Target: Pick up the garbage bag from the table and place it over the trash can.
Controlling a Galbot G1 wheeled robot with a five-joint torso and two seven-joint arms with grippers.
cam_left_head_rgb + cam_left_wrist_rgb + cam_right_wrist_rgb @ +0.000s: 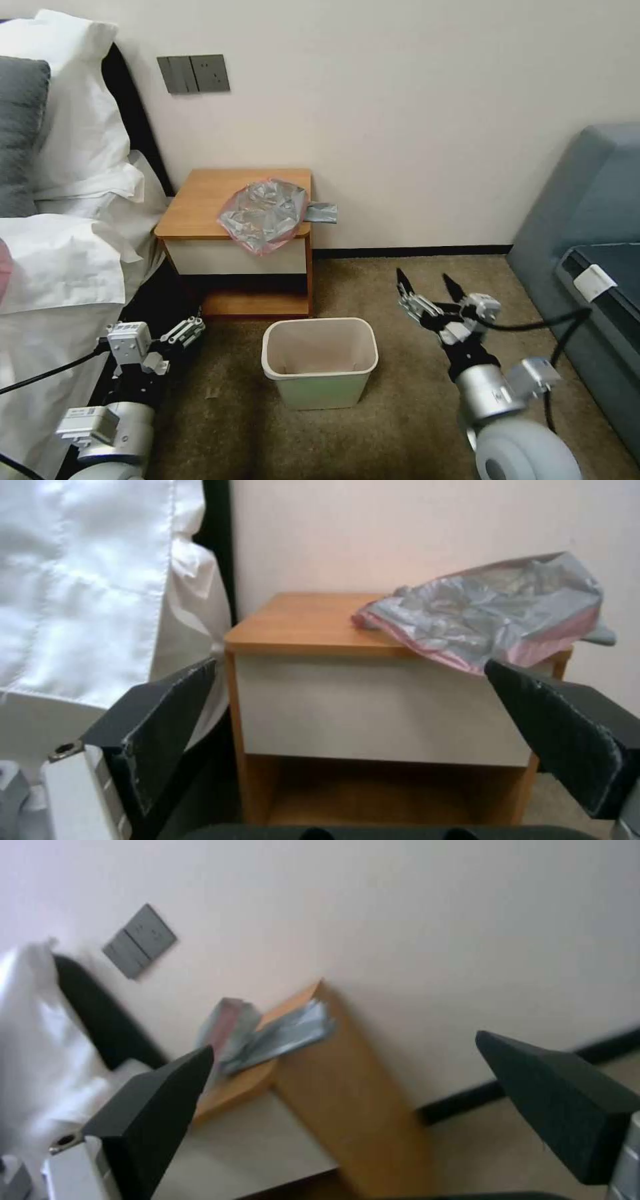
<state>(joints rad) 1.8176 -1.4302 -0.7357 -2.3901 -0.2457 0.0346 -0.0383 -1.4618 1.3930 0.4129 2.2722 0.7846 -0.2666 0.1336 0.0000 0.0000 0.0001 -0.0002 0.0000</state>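
Bedroom carpet corner, boxy wooden nightstand with an orange-brown top as the anchor. Crinkly translucent grey garbage bag with a pinkish-red edge droops off its front-right corner, untouched. Small beige plastic trash can sits in front on the floor, empty. Left gripper low by the nightstand's shelf, right gripper off to its right, both spread wide, holding nothing, probably lining up for the grab.

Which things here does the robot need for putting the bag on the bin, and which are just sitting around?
Needed for the job:
garbage bag, crumpled on the table
table
trash can, on the carpet in front of the table
right gripper, open, raised beside the can
left gripper, open, low by the bed

Just sitting around:
white bedding
grey pillow
wall switches
blue-grey sofa
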